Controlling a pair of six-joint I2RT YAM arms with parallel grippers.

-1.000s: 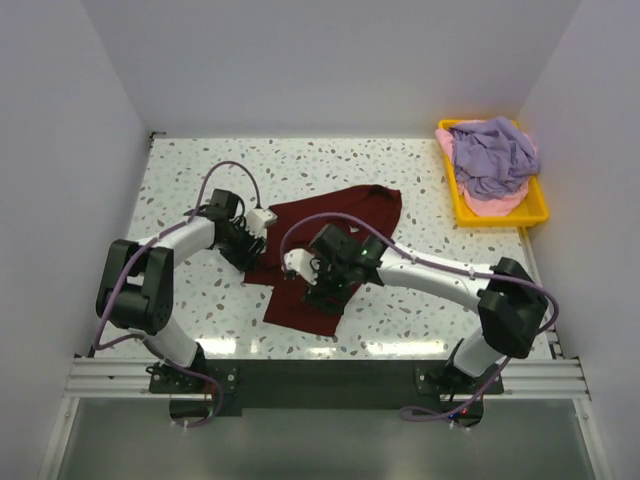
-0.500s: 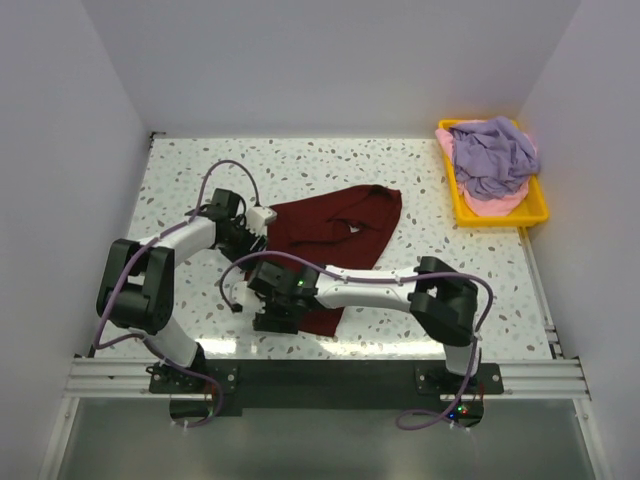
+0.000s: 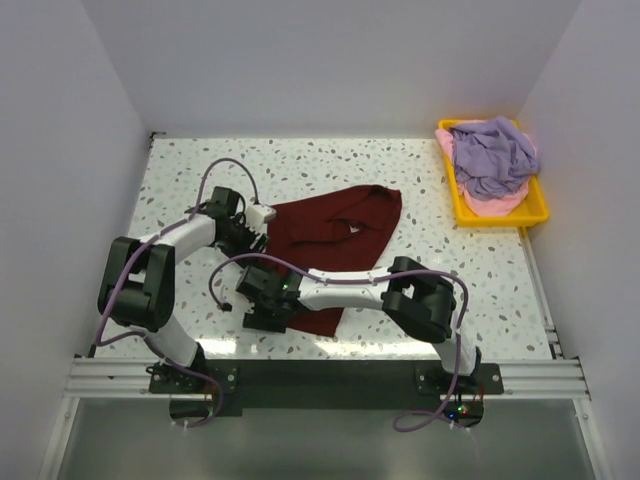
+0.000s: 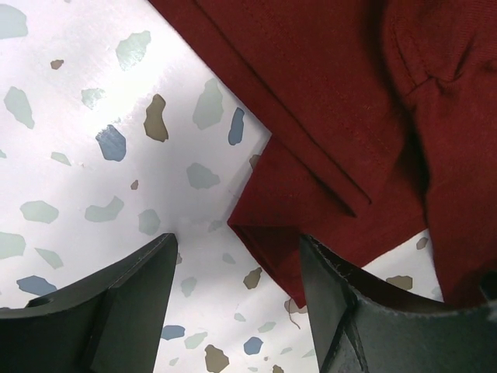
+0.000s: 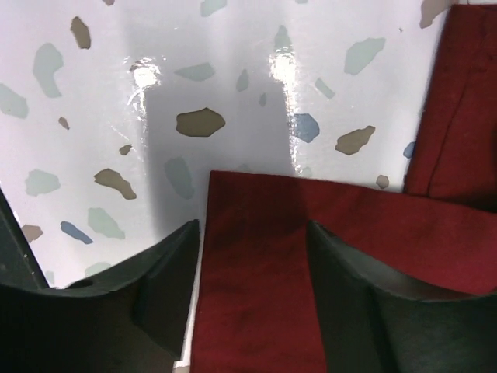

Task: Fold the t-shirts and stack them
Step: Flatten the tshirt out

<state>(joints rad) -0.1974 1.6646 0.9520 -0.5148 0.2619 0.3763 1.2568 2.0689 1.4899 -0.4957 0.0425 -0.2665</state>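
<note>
The dark maroon t-shirt (image 3: 335, 235) lies partly folded in the middle of the table. My left gripper (image 3: 248, 238) is open at its left edge; in the left wrist view (image 4: 241, 303) a folded corner of the maroon cloth (image 4: 326, 116) reaches between the fingers, close to the right one. My right gripper (image 3: 262, 312) is open at the shirt's near left corner; in the right wrist view (image 5: 256, 287) the maroon cloth (image 5: 264, 256) lies flat between its fingers. The lavender t-shirt (image 3: 492, 155) lies crumpled on the pale pink t-shirt (image 3: 492, 206).
The yellow tray (image 3: 500, 219) holding the lavender and pink shirts stands at the back right corner. White walls close the table on the left, back and right. Both arms reach over the left half of the speckled tabletop (image 3: 200, 170).
My right arm has swung left from the middle of the maroon shirt to its near left corner. My left arm has hardly moved. The shirt lies much as before.
</note>
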